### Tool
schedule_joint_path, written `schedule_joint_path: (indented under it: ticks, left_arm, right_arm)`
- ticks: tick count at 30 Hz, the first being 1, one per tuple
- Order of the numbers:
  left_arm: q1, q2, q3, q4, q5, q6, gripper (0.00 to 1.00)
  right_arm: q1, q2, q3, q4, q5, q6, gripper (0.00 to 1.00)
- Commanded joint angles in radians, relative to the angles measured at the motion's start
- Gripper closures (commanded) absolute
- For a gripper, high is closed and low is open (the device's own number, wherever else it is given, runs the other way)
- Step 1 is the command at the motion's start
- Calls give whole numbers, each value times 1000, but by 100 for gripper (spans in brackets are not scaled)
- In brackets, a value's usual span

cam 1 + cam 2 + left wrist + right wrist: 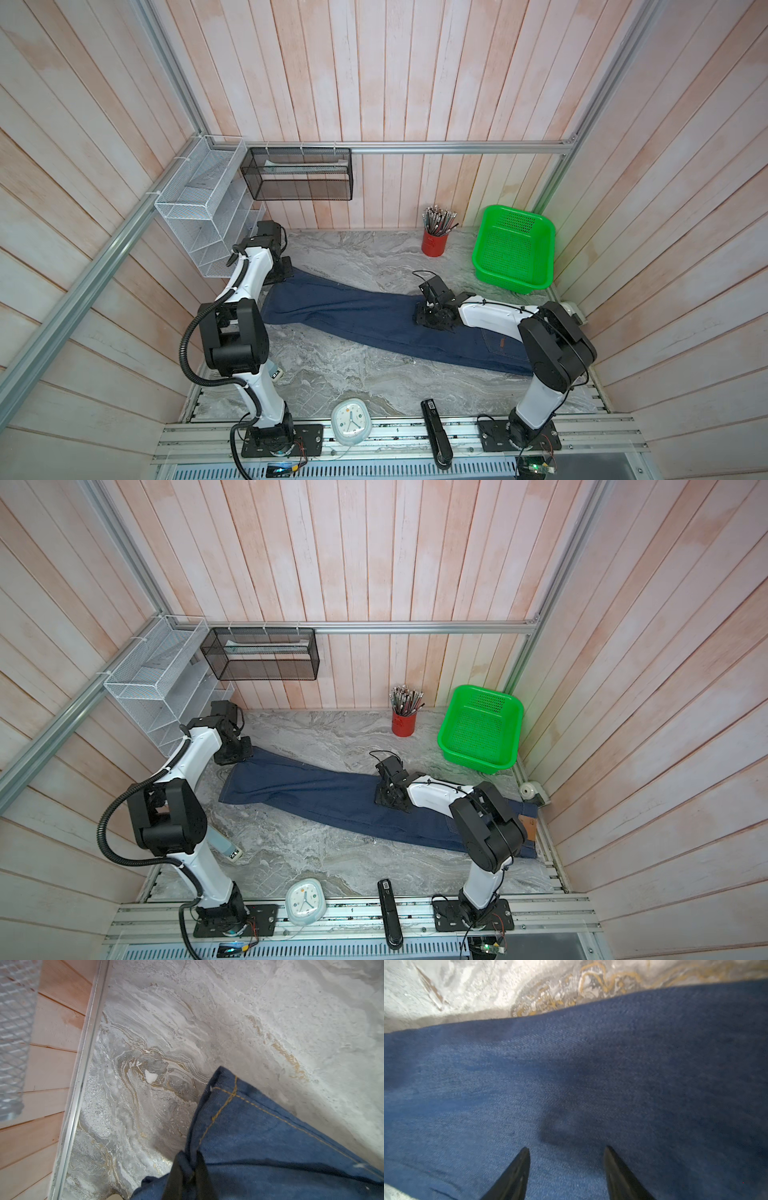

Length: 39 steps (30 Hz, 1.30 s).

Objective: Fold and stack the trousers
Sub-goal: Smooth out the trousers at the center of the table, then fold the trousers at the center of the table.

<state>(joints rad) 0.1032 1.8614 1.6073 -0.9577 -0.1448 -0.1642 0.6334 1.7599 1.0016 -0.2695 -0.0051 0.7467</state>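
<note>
Left wrist view: our left fingers [174,1180] pinch the jeans [270,1147] by a hem corner, likely to fold it over. The jeans lie flat across the marble surface [166,1022], our right fingers [515,1176] spread at mid-leg, probably anchoring.

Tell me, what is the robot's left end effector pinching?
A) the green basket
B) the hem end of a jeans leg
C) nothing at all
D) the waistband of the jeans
B: in the left wrist view the left end effector is closed on the trousers, right by the tan-stitched hem of a leg.
</note>
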Motion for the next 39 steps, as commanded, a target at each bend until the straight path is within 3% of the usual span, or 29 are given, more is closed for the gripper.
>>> schedule_joint_path:
  ticks: [1, 4, 12, 21, 28, 34, 39]
  left_arm:
    - [12, 66, 28, -16, -101, 10, 89]
    - [11, 99, 33, -1, -105, 20, 71]
    - [61, 154, 20, 37, 54, 44, 51]
    - [104, 294, 73, 7, 169, 81, 47]
    - [105, 363, 60, -13, 131, 81, 46]
    - [122, 313, 20, 27, 51, 76, 45]
    - [144, 300, 31, 41, 126, 81, 44]
  right_arm:
    - [1, 71, -41, -74, -11, -19, 40]
    - [1, 71, -47, -86, -13, -28, 40]
    - [-1, 44, -57, -94, -6, -32, 40]
    - [-2, 54, -52, -89, -13, -32, 40]
    - [-3, 52, -49, -83, -17, -27, 40]
    - [-10, 52, -48, -80, -18, -27, 40]
    - [-12, 59, -42, -81, -18, -32, 40]
